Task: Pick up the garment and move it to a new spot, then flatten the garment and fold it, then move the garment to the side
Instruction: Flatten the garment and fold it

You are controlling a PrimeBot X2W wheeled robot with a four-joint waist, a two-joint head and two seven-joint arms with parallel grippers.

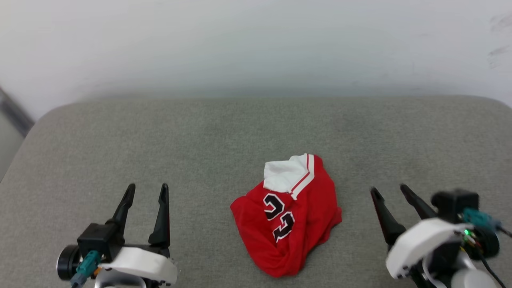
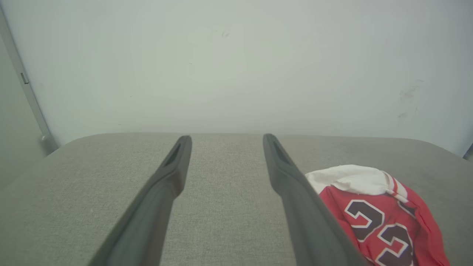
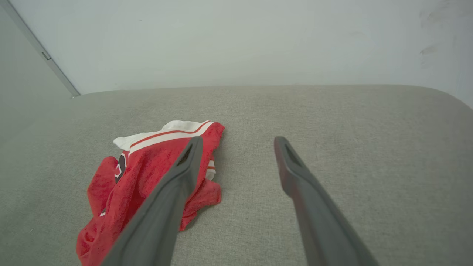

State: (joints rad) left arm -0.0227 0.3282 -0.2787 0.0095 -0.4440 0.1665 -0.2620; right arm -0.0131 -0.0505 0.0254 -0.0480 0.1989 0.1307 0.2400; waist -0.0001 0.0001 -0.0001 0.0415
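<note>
The garment (image 1: pixel 286 216) is a red jersey with a white sleeve and black numbers, lying crumpled in a heap on the grey cushioned surface (image 1: pixel 224 132), near its front middle. My left gripper (image 1: pixel 147 188) stands open at the lower left, well to the left of the garment, with nothing between its fingers. My right gripper (image 1: pixel 389 189) stands open at the lower right, to the right of the heap and apart from it. In the left wrist view the garment (image 2: pixel 380 214) lies right of my left gripper (image 2: pixel 226 137). In the right wrist view the garment (image 3: pixel 136 173) lies left of my right gripper (image 3: pixel 236 139).
A pale wall (image 1: pixel 256 44) rises behind the far edge of the surface. The surface has rounded far corners, and its left edge (image 1: pixel 16 156) drops off beside a dark strip.
</note>
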